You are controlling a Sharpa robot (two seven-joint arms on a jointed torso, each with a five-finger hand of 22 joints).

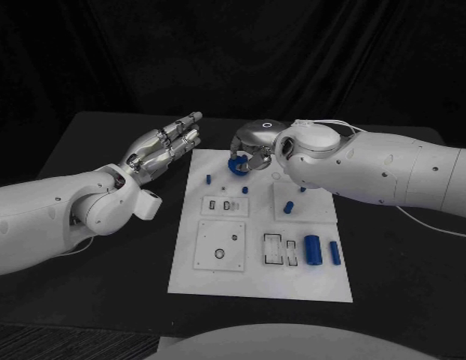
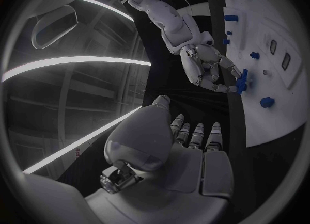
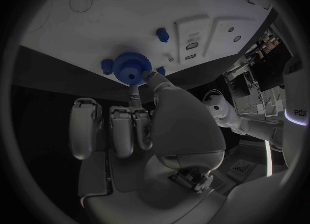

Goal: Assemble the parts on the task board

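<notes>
blue gear (image 3: 131,68) teeth i see clearly from my right wrist; right hand (image 1: 252,147) pinches it at the board's (image 1: 263,281) upper centre. left hand (image 1: 166,146) flat, fingers apart, holding nothing.

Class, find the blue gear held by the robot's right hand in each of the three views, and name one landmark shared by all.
Head view: blue gear at the task board's far edge, in the right hand.
Left wrist view: gear at the right hand's fingertips.
Right wrist view: gear ahead of the fingers.
Shared landmark: the white task board.
</notes>
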